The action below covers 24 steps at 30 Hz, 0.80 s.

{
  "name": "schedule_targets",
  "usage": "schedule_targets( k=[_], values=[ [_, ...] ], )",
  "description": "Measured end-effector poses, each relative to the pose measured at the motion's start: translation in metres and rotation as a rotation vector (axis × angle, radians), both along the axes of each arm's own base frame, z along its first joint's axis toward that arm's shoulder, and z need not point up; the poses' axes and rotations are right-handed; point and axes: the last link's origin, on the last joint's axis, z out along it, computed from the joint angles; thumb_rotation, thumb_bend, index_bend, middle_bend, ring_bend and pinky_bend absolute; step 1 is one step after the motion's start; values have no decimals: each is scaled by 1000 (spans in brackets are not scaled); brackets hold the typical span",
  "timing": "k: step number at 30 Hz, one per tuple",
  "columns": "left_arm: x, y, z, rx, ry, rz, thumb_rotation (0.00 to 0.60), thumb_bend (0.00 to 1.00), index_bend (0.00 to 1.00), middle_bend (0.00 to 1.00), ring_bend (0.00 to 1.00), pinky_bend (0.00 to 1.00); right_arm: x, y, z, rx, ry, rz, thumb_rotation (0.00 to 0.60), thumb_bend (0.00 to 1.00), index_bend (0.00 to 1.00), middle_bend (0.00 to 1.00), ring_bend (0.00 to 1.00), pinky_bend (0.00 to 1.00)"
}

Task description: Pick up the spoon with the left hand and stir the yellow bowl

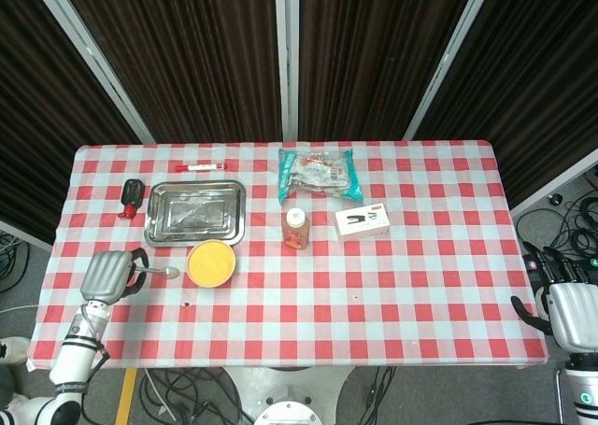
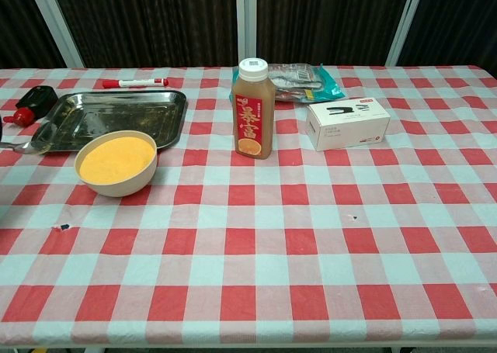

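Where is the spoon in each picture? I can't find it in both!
Head view: the spoon is at lower left, held by the left hand, its bowl end just left of the yellow bowl.
Chest view: the spoon pokes in at the far left edge, in front of the metal tray; the hand is out of frame.
Shared landmark: the yellow bowl.

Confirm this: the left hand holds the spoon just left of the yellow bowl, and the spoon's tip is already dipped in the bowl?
Not quite. In the head view the left hand holds the spoon just left of the yellow bowl, but the spoon's tip stops short of the rim, not dipped in.
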Motion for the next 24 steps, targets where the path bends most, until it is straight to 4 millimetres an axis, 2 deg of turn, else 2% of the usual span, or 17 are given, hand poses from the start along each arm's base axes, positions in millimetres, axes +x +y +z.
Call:
schedule_targets(
  k=[7,11,24],
  values=[
    [31,38,-23,-85,35,-80,600,419,616,1000,996,1000,-2,3,1,-5,-4,-12,600,193,103,272,131,214],
    [39,53,-34,-100,60,-81,600,419,614,1000,996,1000,-5,5,2,-10,-5,-22,600,193,103,272,131,214],
    [52,55,-51,-118,83,-104,600,417,576,1000,996,1000,-7,5,2,-11,-3,-32,600,193,103,272,131,214]
  ],
)
